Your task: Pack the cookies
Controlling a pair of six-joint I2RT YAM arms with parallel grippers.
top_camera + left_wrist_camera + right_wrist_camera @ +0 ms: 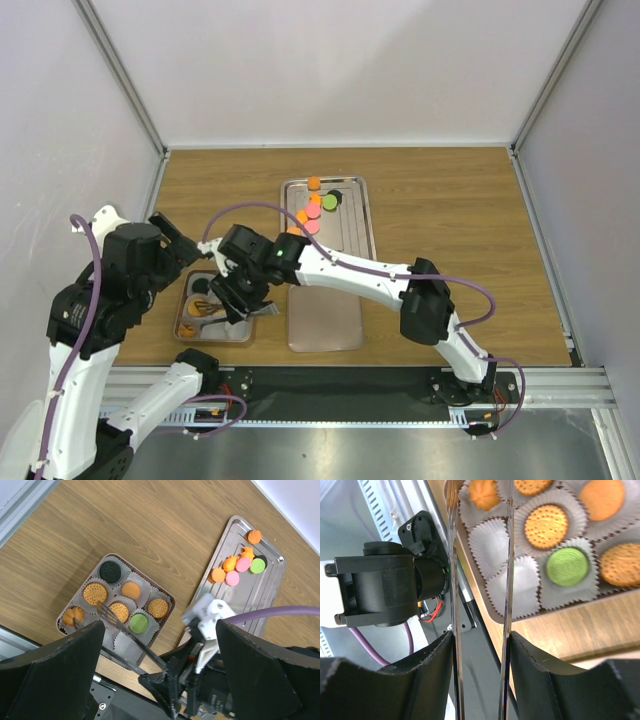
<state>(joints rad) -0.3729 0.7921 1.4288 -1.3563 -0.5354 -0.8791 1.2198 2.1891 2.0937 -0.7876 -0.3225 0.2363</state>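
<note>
Several cookies (314, 211), orange, pink, green and black, lie at the far end of the steel tray (335, 305). More cookies (119, 611) sit in white paper cups in the small box (169, 598). My right gripper (480, 639) holds a pair of metal tongs (508, 555), one finger pressing each arm. In the left wrist view the tongs (125, 630) reach over the box with their tips apart, above a biscuit and beside an orange swirl cookie (75, 614). My left gripper (160, 630) hangs open high above the box, holding nothing.
Two paper cups (512, 587) at the box's near side are empty. The box lies close to the table's near edge, beside a black motor housing (385, 590) and the metal rail. The right arm (350, 272) stretches across the tray's middle.
</note>
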